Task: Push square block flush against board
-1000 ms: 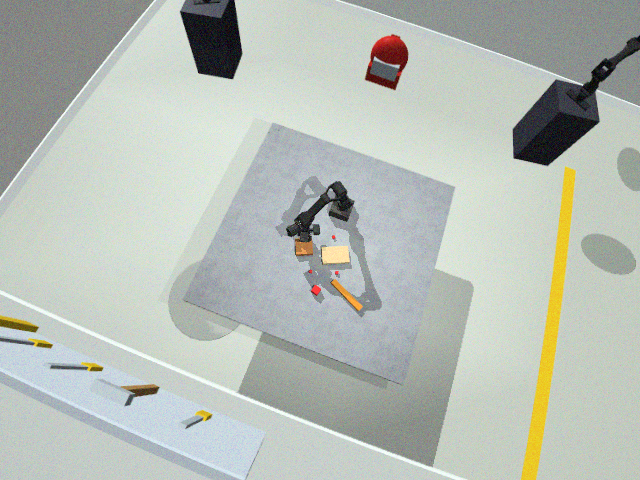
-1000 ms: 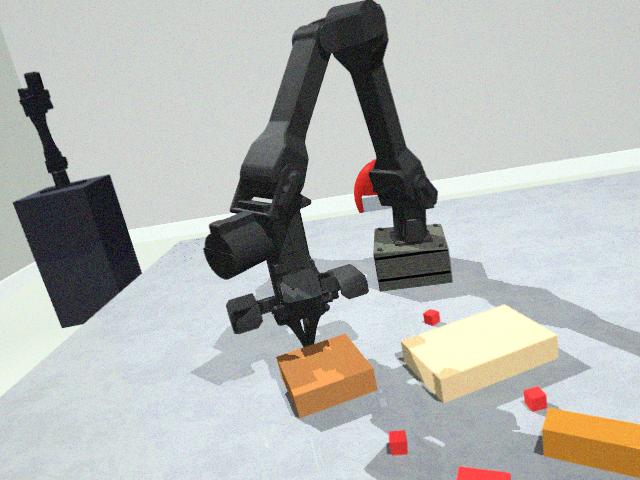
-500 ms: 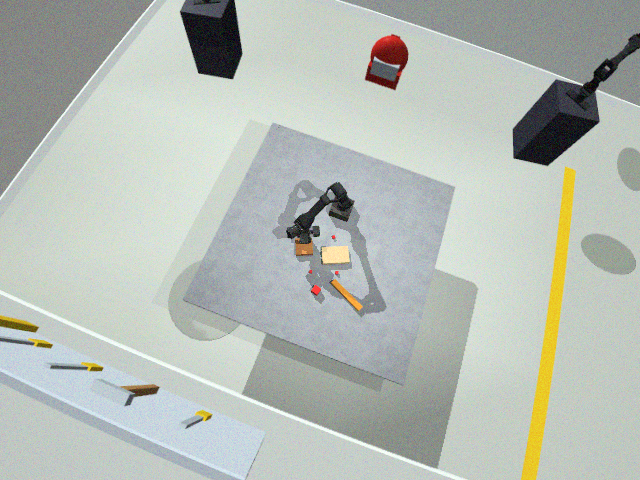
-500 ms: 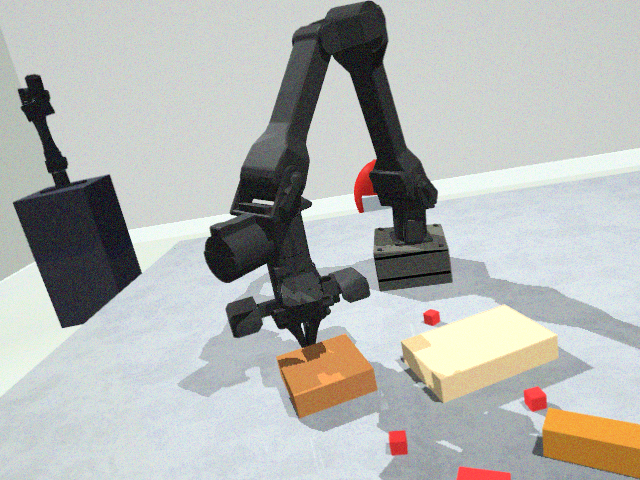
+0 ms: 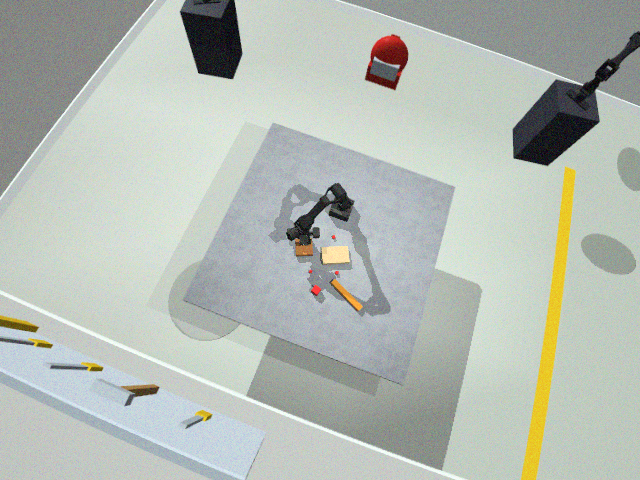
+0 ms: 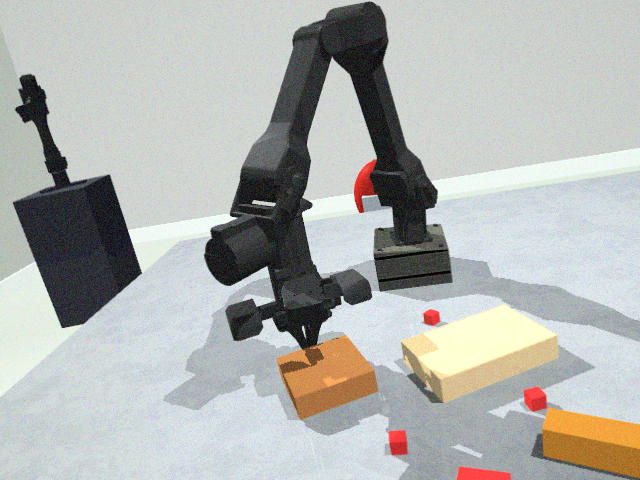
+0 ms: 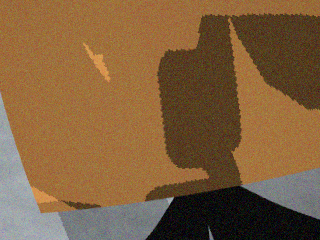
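Observation:
The square block (image 5: 303,250) (image 6: 336,369) (image 7: 100,125) is orange-brown and lies flat on the grey mat. The board (image 5: 336,255) (image 6: 480,341) is cream and lies flat to the right of the block in the top and exterior views, with a gap between them. My gripper (image 5: 305,241) (image 6: 309,345) (image 7: 199,183) is shut and empty, pointing down at the block's edge on the side towards the arm base. In the wrist view the fingers meet the block's edge; whether they touch it I cannot tell.
Small red cubes (image 5: 333,237) (image 6: 398,442) lie around the board. A larger red block (image 5: 315,290) (image 6: 483,473) and an orange bar (image 5: 346,295) (image 6: 591,439) lie on the side away from the arm base (image 6: 412,263).

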`<control>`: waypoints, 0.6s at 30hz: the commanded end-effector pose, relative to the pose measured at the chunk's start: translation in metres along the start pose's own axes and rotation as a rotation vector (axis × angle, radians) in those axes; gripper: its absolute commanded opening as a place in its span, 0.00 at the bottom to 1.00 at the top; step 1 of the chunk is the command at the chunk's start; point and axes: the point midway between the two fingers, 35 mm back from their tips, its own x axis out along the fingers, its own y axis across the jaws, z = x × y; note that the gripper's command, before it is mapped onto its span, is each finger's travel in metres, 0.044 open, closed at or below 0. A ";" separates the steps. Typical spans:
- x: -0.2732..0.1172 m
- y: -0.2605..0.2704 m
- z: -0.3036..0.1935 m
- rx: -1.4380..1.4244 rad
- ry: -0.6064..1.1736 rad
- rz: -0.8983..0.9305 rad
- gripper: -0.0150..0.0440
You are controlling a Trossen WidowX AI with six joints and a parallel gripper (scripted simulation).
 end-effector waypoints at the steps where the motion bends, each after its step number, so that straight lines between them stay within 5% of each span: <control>1: 0.000 0.000 0.005 0.002 -0.002 0.003 0.25; 18: 0.000 -0.001 0.017 0.002 -0.003 0.003 0.25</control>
